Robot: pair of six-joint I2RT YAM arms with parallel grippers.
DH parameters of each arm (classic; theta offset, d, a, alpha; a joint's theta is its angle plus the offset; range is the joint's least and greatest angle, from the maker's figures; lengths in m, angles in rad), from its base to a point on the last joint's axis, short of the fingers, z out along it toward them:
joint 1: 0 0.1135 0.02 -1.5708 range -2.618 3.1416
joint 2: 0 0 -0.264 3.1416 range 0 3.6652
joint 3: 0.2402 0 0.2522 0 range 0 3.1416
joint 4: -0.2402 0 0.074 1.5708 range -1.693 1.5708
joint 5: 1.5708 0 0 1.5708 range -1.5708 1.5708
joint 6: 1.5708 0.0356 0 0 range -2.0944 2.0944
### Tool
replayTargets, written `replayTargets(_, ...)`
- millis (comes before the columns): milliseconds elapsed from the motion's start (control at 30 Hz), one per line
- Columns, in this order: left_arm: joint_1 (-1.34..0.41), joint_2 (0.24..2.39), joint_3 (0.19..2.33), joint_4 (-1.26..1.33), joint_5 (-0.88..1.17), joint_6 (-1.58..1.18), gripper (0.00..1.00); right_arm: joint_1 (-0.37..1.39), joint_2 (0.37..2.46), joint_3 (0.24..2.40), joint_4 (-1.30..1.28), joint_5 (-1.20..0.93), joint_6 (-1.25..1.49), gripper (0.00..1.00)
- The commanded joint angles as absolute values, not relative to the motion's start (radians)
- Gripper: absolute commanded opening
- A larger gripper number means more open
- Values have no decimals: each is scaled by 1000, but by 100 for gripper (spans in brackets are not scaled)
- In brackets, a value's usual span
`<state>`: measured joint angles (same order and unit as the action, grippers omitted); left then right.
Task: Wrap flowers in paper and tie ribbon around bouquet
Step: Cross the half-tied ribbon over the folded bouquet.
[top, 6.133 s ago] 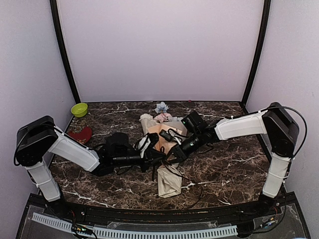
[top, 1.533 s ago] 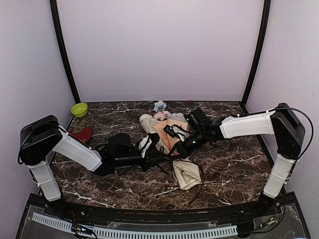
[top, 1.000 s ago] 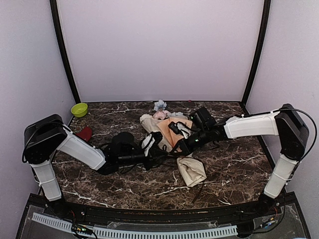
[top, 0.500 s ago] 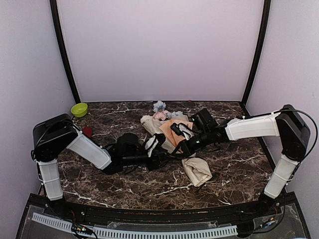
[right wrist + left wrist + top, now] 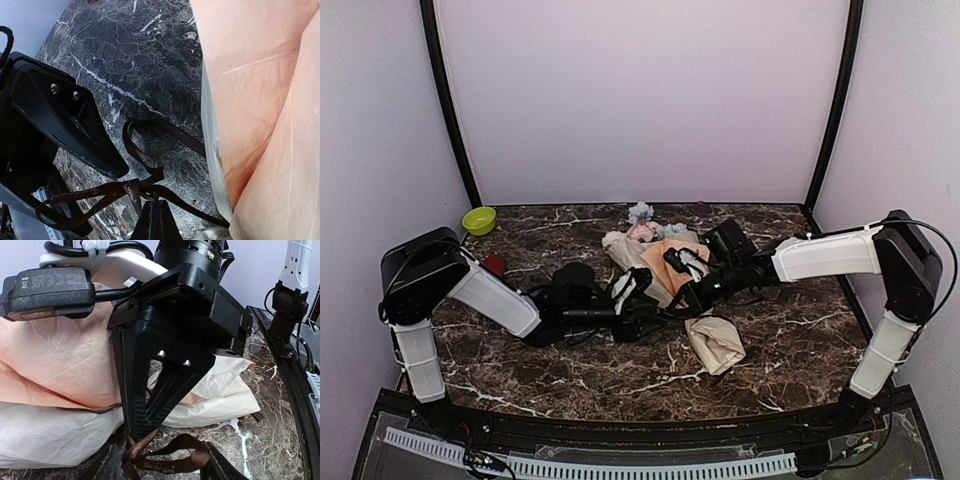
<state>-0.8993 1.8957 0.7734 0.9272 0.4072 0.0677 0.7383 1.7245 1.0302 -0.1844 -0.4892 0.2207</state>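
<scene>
The bouquet [image 5: 665, 258] lies on the marble table, its flowers [image 5: 642, 222] at the far end and the beige foot of the paper [image 5: 717, 343] toward the front right. The dark brown ribbon [image 5: 172, 460] is knotted in loose loops held up off the table between the grippers, beside the paper [image 5: 60, 360]. My right gripper [image 5: 156, 209] is shut on the ribbon [image 5: 150, 131] at the knot. The left gripper [image 5: 162, 464] faces it, its jaws apart on either side of the ribbon loops. In the top view both grippers meet at the bouquet's left side, left gripper [image 5: 642, 312] and right gripper [image 5: 672, 303].
A green bowl [image 5: 479, 219] and a red object [image 5: 494, 264] sit at the far left of the table. Lilac walls with black corner posts close in three sides.
My left gripper has opened and let go of the ribbon. Before that, the bouquet's beige foot swung to the right. The right gripper stays shut on the ribbon.
</scene>
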Motion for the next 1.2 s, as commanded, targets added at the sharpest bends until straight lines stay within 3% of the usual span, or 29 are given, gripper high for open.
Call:
replayTargets(0, -897, 1847, 797, 960, 449, 68, 54, 733, 1710, 1058, -189, -471, 213, 0)
replayTargets(133, -897, 1861, 816, 962, 465, 54, 52, 733, 1704, 1061, -199, -461, 209, 0)
replayTargets(400, -897, 1863, 827, 1005, 484, 11, 0, 733, 1688, 1059, -198, -420, 232, 0)
replayTargets(700, -898, 1914, 843, 939, 420, 6, 0, 693, 1624, 1005, -163, -311, 334, 0)
replayTargets(1167, -897, 1967, 893, 888, 414, 5, 0, 683, 1654, 986, -155, -368, 359, 0)
